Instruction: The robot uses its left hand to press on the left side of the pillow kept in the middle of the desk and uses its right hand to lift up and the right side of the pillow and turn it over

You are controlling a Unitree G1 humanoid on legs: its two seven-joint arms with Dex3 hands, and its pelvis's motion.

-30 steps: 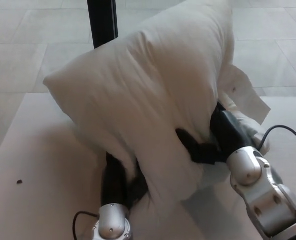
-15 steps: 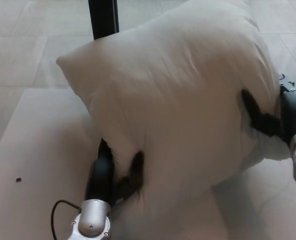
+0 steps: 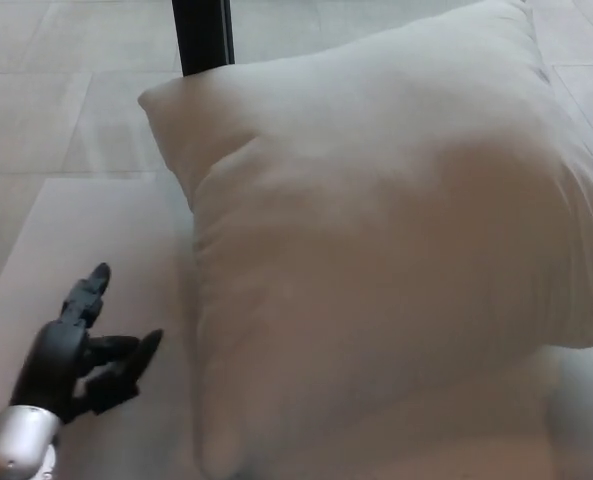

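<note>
A: Looking at the pillow [image 3: 376, 250] now. Lying flat on the table [image 3: 86, 240], filling most of the head view, running off the right edge.
B: Texture?
A: Soft white fabric, plump and rounded, showing shallow creases near the left seam. Top-left corner poking out to a blunt point toward the black post [image 3: 203, 35].
B: Left hand?
A: Sitting low at the left, just beside the pillow's left edge, not touching. Left hand [image 3: 81, 350] showing matte black, thick fingers [image 3: 88, 290] spread apart, holding nothing. Joining a rounded silver metal wrist [image 3: 16, 455] at the bottom corner.
B: Right hand?
A: Not showing anywhere in frame.
B: Table surface?
A: Looking smooth, pale, flat, with a straight far edge. Carrying a soft shadow under the pillow's lower edge.
B: Background?
A: Showing a floor [image 3: 66, 100] of large light grey tiles with thin grout lines. Black post rising straight and square-edged behind the pillow, cut off by the top of the picture.
</note>
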